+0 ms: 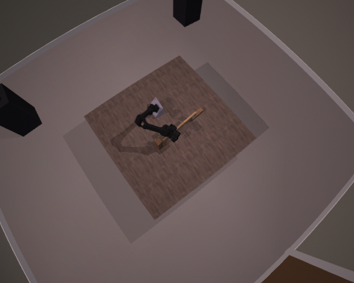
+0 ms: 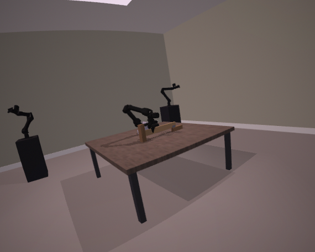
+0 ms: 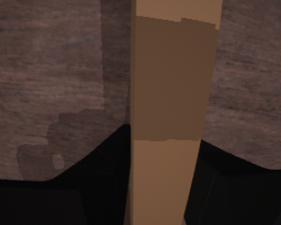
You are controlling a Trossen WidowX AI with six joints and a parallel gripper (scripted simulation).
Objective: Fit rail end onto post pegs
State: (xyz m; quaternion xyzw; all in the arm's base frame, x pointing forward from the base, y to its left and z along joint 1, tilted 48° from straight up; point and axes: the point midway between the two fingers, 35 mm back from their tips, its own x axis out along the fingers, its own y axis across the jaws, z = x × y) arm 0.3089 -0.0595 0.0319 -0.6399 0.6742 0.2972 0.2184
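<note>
The arm reaches out over the brown desk (image 2: 183, 143) and its gripper (image 2: 153, 127) comes down on the long wooden rail (image 2: 163, 128), the fingers pinching it from both sides, close to its near end. From the wrist view the rail runs straight up the middle, from six o'clock to twelve, with a darker shadow band across it and the dark fingers flanking it low at seven and five o'clock; wood-grain desk shows on either side above them. Over to the exterior view: the short post (image 2: 141, 133) stands upright at the rail's near end, at about nine o'clock from the gripper, and the rail stretches away toward three o'clock, held up off the desk and rising only slightly, its far end at the low footboard block (image 2: 177, 126). The rail's near end sits right at the post, but at this size I cannot tell whether it touches, and the pegs are too small to make out. From the top view the rail (image 1: 187, 119) lies on a diagonal, its far end up at two o'clock by the footboard block (image 1: 199, 111), the post (image 1: 158, 143) down at eight o'clock, the gripper (image 1: 174, 135) just beside the post over the rail. The arm's base stands at ten o'clock from the gripper.
</note>
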